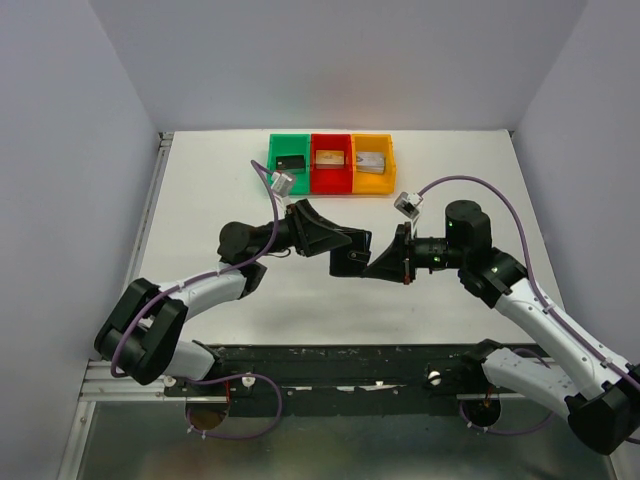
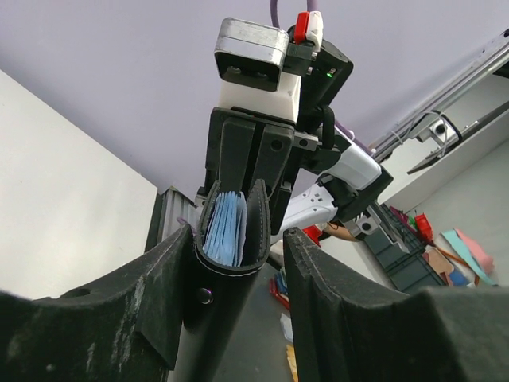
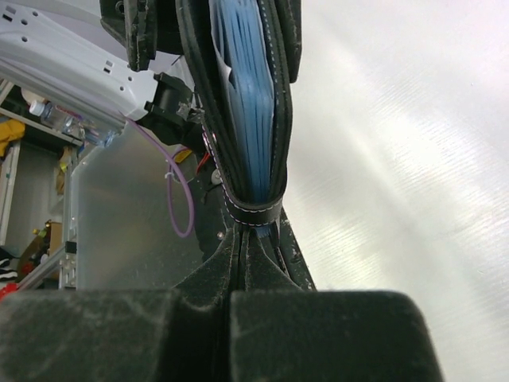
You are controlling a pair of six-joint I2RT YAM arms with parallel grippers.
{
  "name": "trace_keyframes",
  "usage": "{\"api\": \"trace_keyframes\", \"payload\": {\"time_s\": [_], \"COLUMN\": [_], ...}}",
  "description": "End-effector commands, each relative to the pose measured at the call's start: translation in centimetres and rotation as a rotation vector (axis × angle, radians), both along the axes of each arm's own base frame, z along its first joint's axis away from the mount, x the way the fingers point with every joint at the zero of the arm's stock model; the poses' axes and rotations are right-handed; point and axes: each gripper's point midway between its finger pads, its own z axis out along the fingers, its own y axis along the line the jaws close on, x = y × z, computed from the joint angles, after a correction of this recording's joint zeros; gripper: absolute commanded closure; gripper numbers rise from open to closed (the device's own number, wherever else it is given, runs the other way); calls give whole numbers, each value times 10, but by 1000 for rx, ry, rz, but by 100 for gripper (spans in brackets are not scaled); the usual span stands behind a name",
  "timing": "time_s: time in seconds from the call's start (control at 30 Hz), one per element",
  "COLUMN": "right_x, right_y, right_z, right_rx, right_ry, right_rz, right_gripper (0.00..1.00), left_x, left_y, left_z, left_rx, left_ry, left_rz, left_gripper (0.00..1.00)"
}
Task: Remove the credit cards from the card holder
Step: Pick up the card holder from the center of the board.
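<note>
Card holder (image 1: 350,260): being held up above the table (image 1: 210,200), hanging between the two grippers. Its black covers are meeting at the stitched fold at one end and standing slightly apart at the other.
Right gripper (image 3: 248,243): pinching the card holder at its open edge, with its fingers pressing tight together on the black leather, so it is closed on the holder.
Left gripper (image 2: 240,235): straddling the card holder's folded end with its jaws standing apart. One finger (image 2: 151,310) is lying against the holder's outer cover. The other finger (image 2: 350,310) is sitting just beside the opposite cover with a gap showing, so nothing is being clamped.
Inner pockets (image 2: 227,231): showing as bluish layers packed close between the card holder's covers.
Credit cards: cannot be told apart from the bluish layers inside the card holder.
Green bin (image 1: 290,138), red bin (image 1: 331,138), orange bin (image 1: 373,139): standing in a row beyond the card holder, well apart from it.
Bin contents: a black block (image 1: 291,161) is lying in the green bin, a tan block (image 1: 331,157) in the red one and a grey block (image 1: 370,160) in the orange one, all well apart from the card holder.
</note>
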Motion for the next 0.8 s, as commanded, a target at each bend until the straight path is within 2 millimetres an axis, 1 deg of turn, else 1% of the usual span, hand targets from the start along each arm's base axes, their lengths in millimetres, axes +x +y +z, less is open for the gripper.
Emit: {"api": "trace_keyframes", "payload": {"time_s": [0.0,0.23,0.43,0.57,0.7,0.77], "right_x": [8,9,9,7,6,6], "right_y": [2,2,2,3,3,2], "right_z": [-1,-5,-10,-11,-12,-13], "right_rx": [0,-5,-8,-3,1,0], "right_ry": [-24,-19,-3,-2,3,6], "right_rz": [-19,-23,-25,-11,-8,-10], "right_gripper": [100,100,99,100,99,99], "left_x": [-18,-20,-21,-21,-21,-21], "left_y": [8,13,14,15,15,15], "left_z": [20,19,17,17,17,17], "left_rx": [-56,-52,-44,-39,-33,-33], "left_ry": [-147,-150,-152,-154,-154,-156], "left_rz": [-20,-13,-7,-1,6,11], "left_gripper": [46,52,54,61,64,68]}}
